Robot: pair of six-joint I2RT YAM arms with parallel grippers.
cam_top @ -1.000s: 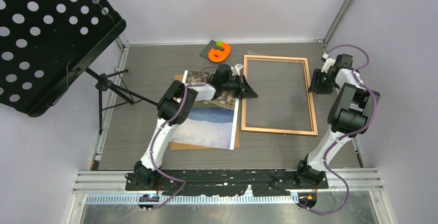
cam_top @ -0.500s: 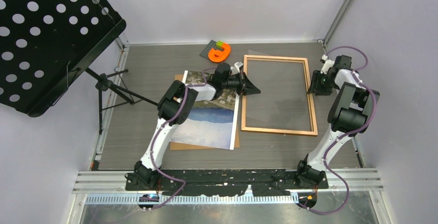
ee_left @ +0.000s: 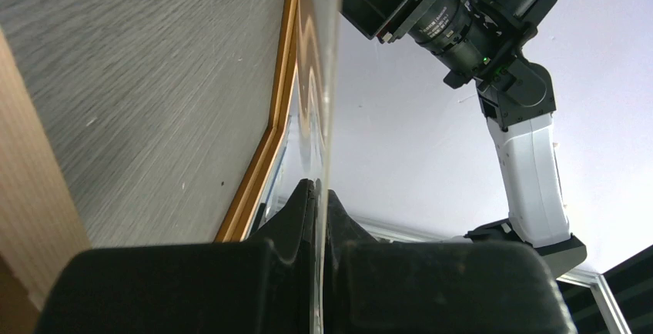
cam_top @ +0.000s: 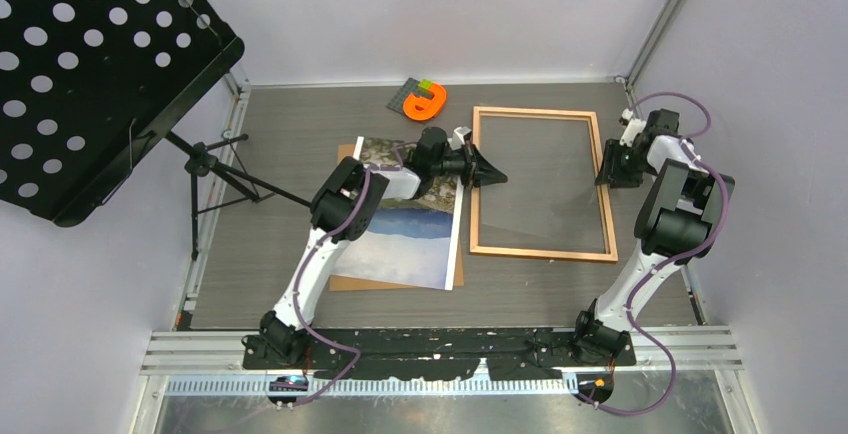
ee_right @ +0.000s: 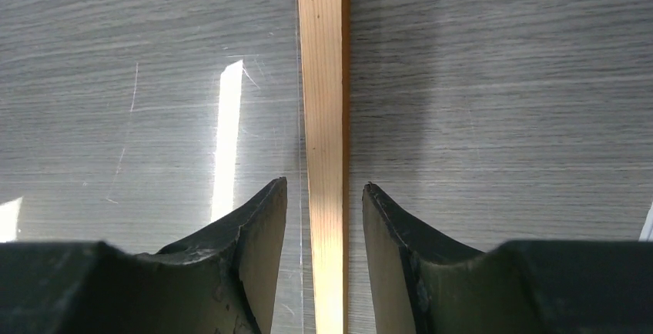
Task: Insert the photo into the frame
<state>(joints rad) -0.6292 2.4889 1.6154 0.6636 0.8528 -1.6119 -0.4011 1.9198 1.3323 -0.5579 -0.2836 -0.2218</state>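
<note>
My left hand (ee_left: pixel 317 188) is pressed together on the left edge of the clear sheet (cam_top: pixel 540 184), right at the frame's (cam_top: pixel 540 251) left rail. The sheet looks tipped up off the frame on that side. My right hand (ee_right: pixel 323 188) is spread, with one finger on each side of the frame's right rail and neither gripping it, as far as I can tell. The frame lies flat on the surface (cam_top: pixel 280 154) with its long sides running away from me. The photo (cam_top: pixel 405 244) lies picture side up just left of the frame, on a brown board (cam_top: pixel 390 285), with its near right corner close to the frame's left rail. Its long axis runs almost the same way as the frame's, only slightly slanted. My left arm reaches across its far end. So the photo is on my left hand's side and well apart from my right hand, with the whole frame in between. I judge it needs a sideways carry to the right and hardly any turn, but my left hand is busy with the sheet.
</note>
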